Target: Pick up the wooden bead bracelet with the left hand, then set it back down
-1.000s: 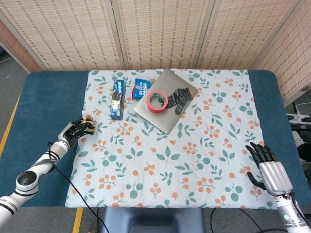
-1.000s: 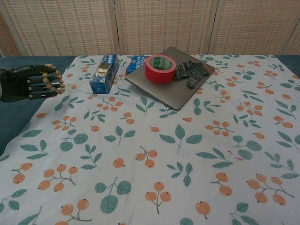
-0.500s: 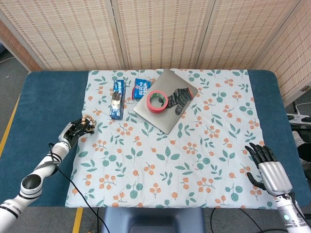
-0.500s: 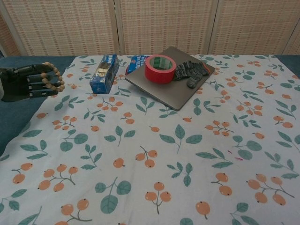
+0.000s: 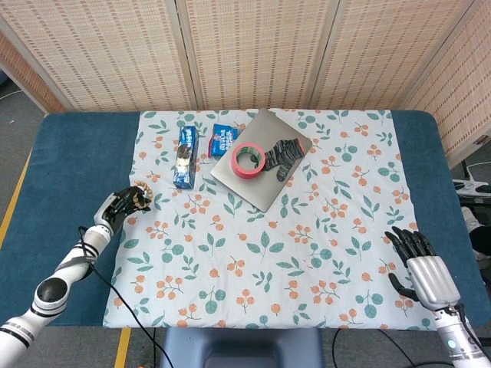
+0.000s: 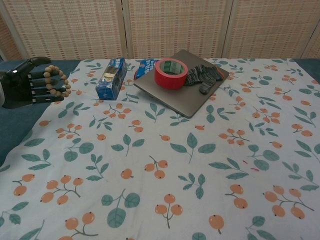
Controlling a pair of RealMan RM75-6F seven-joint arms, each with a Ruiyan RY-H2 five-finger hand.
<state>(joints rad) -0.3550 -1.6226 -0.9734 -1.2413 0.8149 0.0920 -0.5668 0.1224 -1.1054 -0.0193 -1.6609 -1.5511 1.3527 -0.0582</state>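
The wooden bead bracelet hangs looped over the curled fingers of my black left hand at the left edge of the floral cloth. The thumb stands raised off the beads. In the head view the same left hand sits low at the cloth's left border, with the bracelet at its fingertips. Whether the beads touch the cloth I cannot tell. My right hand hovers at the front right corner of the table, fingers spread, holding nothing.
A blue snack box lies just right of the left hand. To the right of it are a blue packet and a grey laptop carrying a red tape roll and a dark glove. The floral cloth covers the blue table.
The left hand is still at the cloth's left edge. Its thumb has lifted off the bracelet, which stays on the fingers. The right hand has not moved.
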